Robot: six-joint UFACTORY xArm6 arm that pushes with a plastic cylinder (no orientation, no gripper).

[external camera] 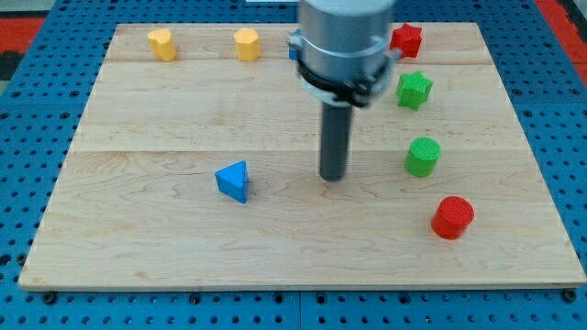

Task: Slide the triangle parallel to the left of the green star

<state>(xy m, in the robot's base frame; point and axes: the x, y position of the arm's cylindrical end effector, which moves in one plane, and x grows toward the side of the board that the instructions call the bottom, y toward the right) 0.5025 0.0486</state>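
Note:
A blue triangle (234,181) lies on the wooden board, left of centre and toward the view's bottom. The green star (414,90) sits at the view's upper right. My tip (332,177) rests on the board to the right of the blue triangle, clearly apart from it, and below and left of the green star. The rod's upper body hides part of the board's top centre.
A green cylinder (423,157) and a red cylinder (452,218) stand at the right. A red star (406,39) is at the top right. Two yellow blocks (161,43) (247,44) sit along the top left. A blue block (293,50) peeks from behind the arm.

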